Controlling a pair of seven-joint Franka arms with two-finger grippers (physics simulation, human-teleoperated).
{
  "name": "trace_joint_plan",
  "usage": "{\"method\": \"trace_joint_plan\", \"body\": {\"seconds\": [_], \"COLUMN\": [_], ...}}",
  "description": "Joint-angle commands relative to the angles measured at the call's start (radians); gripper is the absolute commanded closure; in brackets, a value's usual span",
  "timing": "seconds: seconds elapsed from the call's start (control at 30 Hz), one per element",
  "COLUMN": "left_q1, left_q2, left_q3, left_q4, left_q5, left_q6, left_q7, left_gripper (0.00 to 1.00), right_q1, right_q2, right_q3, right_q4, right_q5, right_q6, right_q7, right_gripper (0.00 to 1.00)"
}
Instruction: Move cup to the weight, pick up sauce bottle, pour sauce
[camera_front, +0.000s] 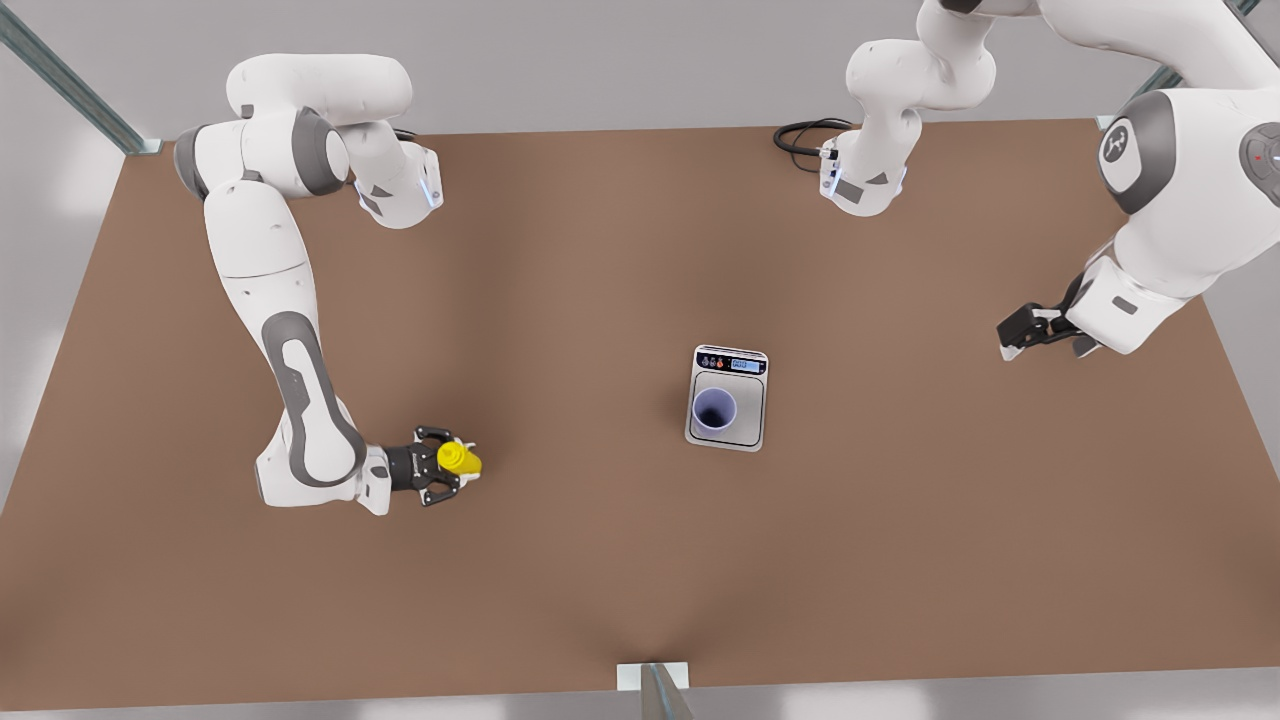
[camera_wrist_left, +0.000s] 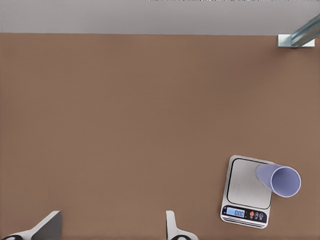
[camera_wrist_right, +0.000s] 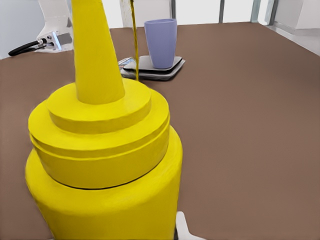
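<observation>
The lavender-blue cup (camera_front: 714, 409) stands upright on the silver plate of the weight (camera_front: 745, 425), right of the table's middle in the front view. My right gripper (camera_front: 458, 465) is at the front view's left, shut on the yellow sauce bottle (camera_front: 462, 459). In the right wrist view the sauce bottle (camera_wrist_right: 100, 165) stands upright with its nozzle up, and one finger (camera_wrist_right: 184, 227) shows at its base. A thin golden-brown streak (camera_wrist_right: 135, 45) hangs beside the nozzle. Beyond them are the cup (camera_wrist_right: 161, 42) and the weight (camera_wrist_right: 150, 70). My left gripper (camera_front: 1042, 342) waits open at the front view's right.
In the left wrist view the open left gripper (camera_wrist_left: 111, 227) hangs over bare brown table, with the weight (camera_wrist_left: 245, 187) and cup (camera_wrist_left: 280, 179) off to one side. A black cable (camera_front: 800, 135) lies by the far arm base. Metal frame posts (camera_front: 655, 690) stand at the table edges.
</observation>
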Motion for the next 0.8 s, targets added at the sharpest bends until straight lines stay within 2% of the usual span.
{"method": "trace_joint_plan", "body": {"seconds": [0.0, 0.13, 0.17, 0.2, 0.77], "left_q1": [0.0, 0.0, 0.0, 0.0, 0.0], "left_q2": [0.0, 0.0, 0.0, 0.0, 0.005], "left_q3": [0.0, 0.0, 0.0, 0.0, 0.002], "left_q4": [0.0, 0.0, 0.0, 0.0, 0.0], "left_q5": [0.0, 0.0, 0.0, 0.0, 0.0], "left_q6": [0.0, 0.0, 0.0, 0.0, 0.002], "left_q7": [0.0, 0.0, 0.0, 0.0, 0.002], "left_gripper": [0.0, 0.0, 0.0, 0.0, 0.0], "right_q1": [0.0, -0.002, -0.003, -0.003, -0.046], "right_q2": [0.0, 0.0, 0.0, 0.0, -0.002], "right_q3": [0.0, 0.0, 0.0, 0.0, -0.002], "right_q4": [0.0, 0.0, 0.0, 0.0, -0.005], "right_q5": [0.0, 0.0, 0.0, 0.0, -0.009], "right_q6": [-0.001, -0.003, -0.003, -0.003, -0.062], "right_q7": [0.0, -0.002, -0.002, 0.0, 0.006], "right_gripper": [0.15, 0.13, 0.09, 0.0, 0.0]}}
